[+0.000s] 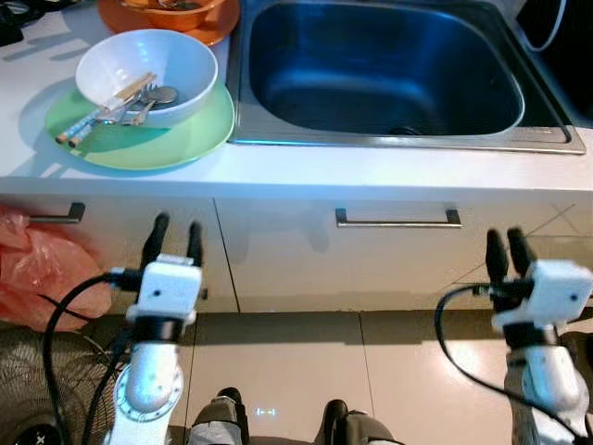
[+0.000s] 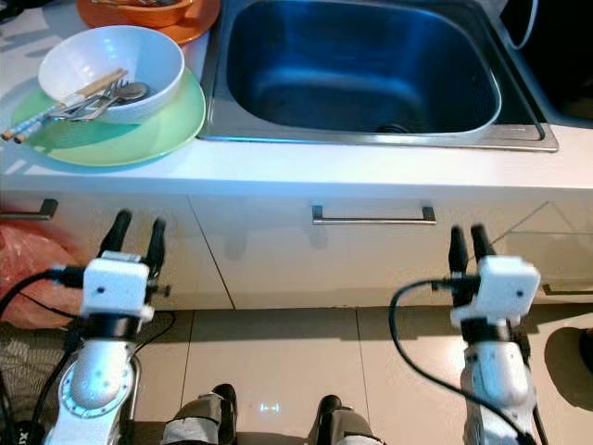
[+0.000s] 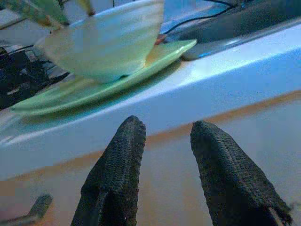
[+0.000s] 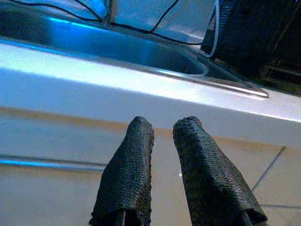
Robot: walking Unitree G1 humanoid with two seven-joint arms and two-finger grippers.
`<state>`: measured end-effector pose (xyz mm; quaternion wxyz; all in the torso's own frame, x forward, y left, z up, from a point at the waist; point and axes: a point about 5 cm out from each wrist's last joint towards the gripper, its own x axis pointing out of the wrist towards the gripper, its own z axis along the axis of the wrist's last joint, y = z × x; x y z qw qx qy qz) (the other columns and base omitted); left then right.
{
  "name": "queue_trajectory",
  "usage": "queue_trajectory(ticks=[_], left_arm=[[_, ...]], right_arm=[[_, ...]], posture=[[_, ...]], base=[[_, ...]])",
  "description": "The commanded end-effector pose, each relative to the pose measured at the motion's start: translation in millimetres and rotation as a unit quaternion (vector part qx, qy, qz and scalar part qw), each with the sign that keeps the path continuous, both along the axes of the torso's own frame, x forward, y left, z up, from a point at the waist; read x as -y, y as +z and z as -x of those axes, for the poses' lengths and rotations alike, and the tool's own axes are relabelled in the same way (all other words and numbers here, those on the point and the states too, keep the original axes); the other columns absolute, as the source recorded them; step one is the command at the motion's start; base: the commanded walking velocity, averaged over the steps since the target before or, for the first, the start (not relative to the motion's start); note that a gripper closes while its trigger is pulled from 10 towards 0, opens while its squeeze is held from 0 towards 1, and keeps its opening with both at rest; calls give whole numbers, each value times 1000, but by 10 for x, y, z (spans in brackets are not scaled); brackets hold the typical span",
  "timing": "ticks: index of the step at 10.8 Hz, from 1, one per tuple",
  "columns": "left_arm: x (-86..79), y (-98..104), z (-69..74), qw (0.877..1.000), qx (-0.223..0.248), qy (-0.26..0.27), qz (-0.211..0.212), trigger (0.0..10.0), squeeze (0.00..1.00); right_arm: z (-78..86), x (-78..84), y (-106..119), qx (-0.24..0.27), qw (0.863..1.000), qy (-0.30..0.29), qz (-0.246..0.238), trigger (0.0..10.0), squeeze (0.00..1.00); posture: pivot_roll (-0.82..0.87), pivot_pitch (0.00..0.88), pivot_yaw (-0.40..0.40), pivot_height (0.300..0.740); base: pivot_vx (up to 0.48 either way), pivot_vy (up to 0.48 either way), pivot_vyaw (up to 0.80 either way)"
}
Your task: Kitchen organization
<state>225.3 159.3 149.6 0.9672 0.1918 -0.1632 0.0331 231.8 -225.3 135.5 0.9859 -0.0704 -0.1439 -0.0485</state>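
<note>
White counter (image 1: 306,171) runs across the frame above white cabinet fronts, carrying everything in play; the rectangular stainless-steel sink (image 1: 384,65) is sunk into it, basin bare, presumably where the dishes go next. Left of the sink, its edge overlapping the sink's rim, lies a round pale-green plate (image 1: 139,139) with a white ceramic bowl (image 1: 146,74) stacked on it and wooden chopsticks and metal cutlery (image 1: 116,104) leaning in the bowl, ends over the rim: a used stack gathered for clearing, by the look. An orange dish (image 1: 167,17) sits further back, partly cut off. A pink plastic bag (image 1: 42,269) hangs low by the left cabinet; a long metal bar handle (image 1: 398,218) sits under the sink. Left tool (image 1: 176,236) is raised before the cabinet front below the plate, fingers apart, empty; the left wrist view looks up at the plate's edge, so a reach for the stack seems likely. Right tool (image 1: 508,248) is raised below the sink's right end, fingers near together with a slim gap, holding nothing. No brand, label or writing legible
</note>
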Motion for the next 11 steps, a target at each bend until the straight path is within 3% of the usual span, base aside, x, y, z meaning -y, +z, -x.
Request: queue_trajectory(ticks=[1, 5, 7, 11], left_arm=[[56, 86, -2, 1000, 6, -8, -1, 10000, 0], [136, 301, -110, 999, 32, -13, 10, 10000, 0], [207, 431, -241, 998, 57, -19, 13, 10000, 0], [227, 406, -355, 998, 62, 11, -5, 10000, 0]], right_arm=[[-8, 12, 143, 19, 1000, -8, -2, 10000, 0], [-159, -142, 551, 76, 997, 8, -13, 10000, 0], [-322, -336, 646, 87, 995, 38, -36, 10000, 0], [-548, -589, 544, 70, 992, 75, -72, 10000, 0]], posture=[[93, 236, -63, 740], [94, 213, -62, 740], [102, 195, -56, 740], [121, 182, -56, 740]], base=[[0, 0, 0], [0, 0, 0], [0, 0, 0], [0, 0, 0]])
